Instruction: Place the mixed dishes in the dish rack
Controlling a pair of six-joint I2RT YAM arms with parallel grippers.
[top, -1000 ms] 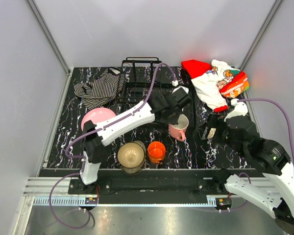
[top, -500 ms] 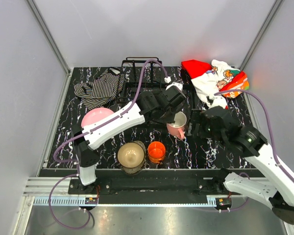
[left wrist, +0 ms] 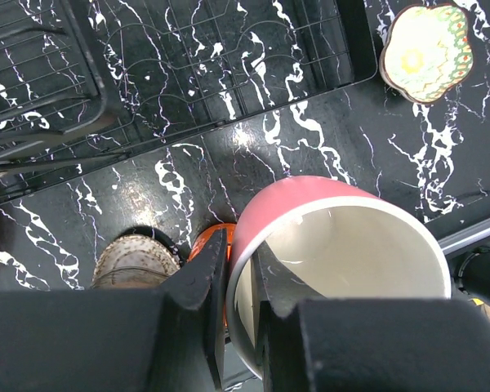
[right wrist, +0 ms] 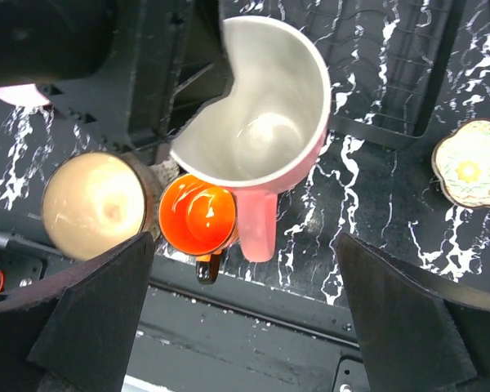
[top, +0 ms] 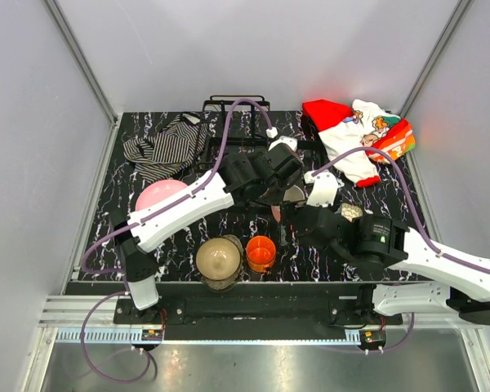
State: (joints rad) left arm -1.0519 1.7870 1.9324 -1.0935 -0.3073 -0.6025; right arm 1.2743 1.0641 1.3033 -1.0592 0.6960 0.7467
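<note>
My left gripper [top: 279,194] [left wrist: 241,269] is shut on the rim of the cream-pink mug [top: 276,214] [left wrist: 335,261], one finger inside and one outside, and holds it above the table. My right gripper [top: 298,227] [right wrist: 245,238] is open wide just right of the mug [right wrist: 261,122], above its handle. The small orange cup [top: 261,253] [right wrist: 198,214] and the brownish bowl [top: 219,258] [right wrist: 94,204] stand near the front edge. The pink plate [top: 159,196] lies at the left. The floral dish [top: 351,211] [right wrist: 472,173] [left wrist: 426,51] sits right of centre. The black wire dish rack [top: 243,135] [left wrist: 229,65] is behind. The tan-gold plate is not in view.
A striped black-white cloth [top: 165,145] lies at the back left beside the rack. A red-white printed cloth [top: 355,135] lies at the back right. Grey walls close in the table on three sides.
My right arm has swung left and forward, bringing its open gripper up to the mug. My left gripper has shifted slightly left and back with the mug in it.
</note>
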